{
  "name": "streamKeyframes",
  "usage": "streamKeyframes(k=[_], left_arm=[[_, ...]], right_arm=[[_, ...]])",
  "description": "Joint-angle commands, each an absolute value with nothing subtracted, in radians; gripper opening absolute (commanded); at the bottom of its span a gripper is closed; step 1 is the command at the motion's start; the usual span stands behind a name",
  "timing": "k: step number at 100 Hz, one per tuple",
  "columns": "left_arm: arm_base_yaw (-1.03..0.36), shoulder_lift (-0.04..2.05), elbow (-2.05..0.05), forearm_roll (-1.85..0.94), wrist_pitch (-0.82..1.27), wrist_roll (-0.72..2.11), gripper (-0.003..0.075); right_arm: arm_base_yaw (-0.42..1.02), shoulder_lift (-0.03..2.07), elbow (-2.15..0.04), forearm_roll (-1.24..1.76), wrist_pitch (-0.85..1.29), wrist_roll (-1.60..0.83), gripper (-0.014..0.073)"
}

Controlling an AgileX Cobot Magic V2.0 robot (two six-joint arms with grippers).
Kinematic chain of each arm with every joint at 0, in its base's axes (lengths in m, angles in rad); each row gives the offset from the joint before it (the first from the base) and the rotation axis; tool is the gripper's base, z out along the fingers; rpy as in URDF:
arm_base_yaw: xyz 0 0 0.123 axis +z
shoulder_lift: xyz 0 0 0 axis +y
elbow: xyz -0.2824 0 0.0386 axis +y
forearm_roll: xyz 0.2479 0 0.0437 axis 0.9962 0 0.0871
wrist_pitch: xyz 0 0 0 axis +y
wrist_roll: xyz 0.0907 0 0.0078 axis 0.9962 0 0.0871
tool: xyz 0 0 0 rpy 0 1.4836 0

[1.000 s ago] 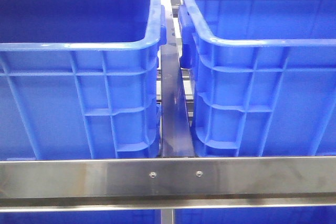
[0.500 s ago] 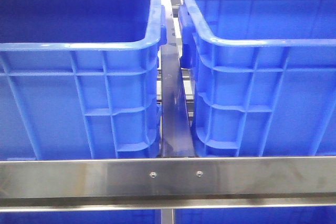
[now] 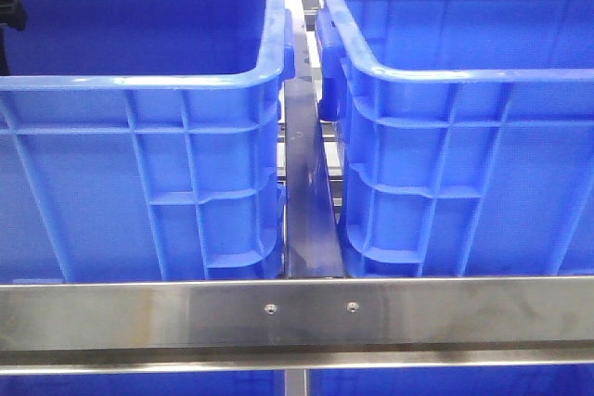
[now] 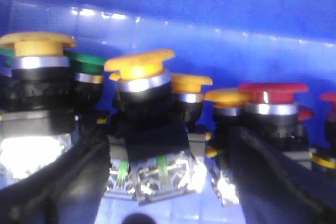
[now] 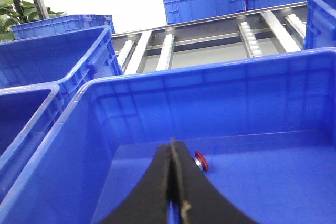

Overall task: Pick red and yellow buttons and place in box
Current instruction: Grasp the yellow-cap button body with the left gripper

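Observation:
In the left wrist view my left gripper (image 4: 168, 174) is open, low inside a blue crate (image 4: 220, 35) among several push-buttons. A yellow button (image 4: 139, 69) with a black body stands between the two dark fingers (image 4: 79, 177), touching neither. More yellow buttons (image 4: 37, 43) and a red button (image 4: 272, 94) stand beside it. In the right wrist view my right gripper (image 5: 172, 150) is shut on nothing, above the floor of the box (image 5: 273, 129). One red button (image 5: 201, 161) lies on its side on that floor, just past the fingertips.
The front view shows two tall blue crates, left (image 3: 148, 164) and right (image 3: 464, 164), with a metal rail (image 3: 297, 312) across the front. A black part of my left arm (image 3: 7, 16) shows at the left edge. Green buttons (image 4: 86, 64) sit among the others. More crates (image 5: 205, 1) stand behind.
A black part of the left arm has come further into view at the left edge of the front view, inside the left crate. The crates have not moved.

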State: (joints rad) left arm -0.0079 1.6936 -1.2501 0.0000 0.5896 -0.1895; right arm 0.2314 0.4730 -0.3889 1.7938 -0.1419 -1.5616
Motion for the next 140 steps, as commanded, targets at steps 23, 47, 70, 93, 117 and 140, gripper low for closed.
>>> streamKeyframes(k=[23, 47, 70, 93, 117, 140], left_arm=[[-0.013, 1.704, -1.283, 0.0, 0.532, -0.202, 0.043], [-0.013, 1.706, -1.283, 0.0, 0.53, -0.202, 0.0317], [-0.013, 1.698, -1.283, 0.0, 0.53, -0.202, -0.0018], [-0.013, 1.61, -1.283, 0.0, 0.586, -0.151, -0.0019], [-0.025, 1.449, -1.271, -0.015, 0.71, -0.041, -0.0019], [-0.111, 1.237, -1.191, -0.088, 0.727, 0.02, -0.0019]], right_arm=[[0.232, 0.473, -0.417, 1.778, -0.113, -1.576, -0.0068], [0.232, 0.473, -0.417, 1.778, -0.113, -1.576, -0.0068], [0.232, 0.473, -0.417, 1.778, -0.113, -1.576, -0.0068], [0.232, 0.473, -0.417, 1.778, -0.114, -1.576, -0.0068], [0.232, 0.473, -0.417, 1.778, -0.114, -1.576, -0.0068], [0.232, 0.473, -0.417, 1.778, -0.114, -1.576, -0.0068]])
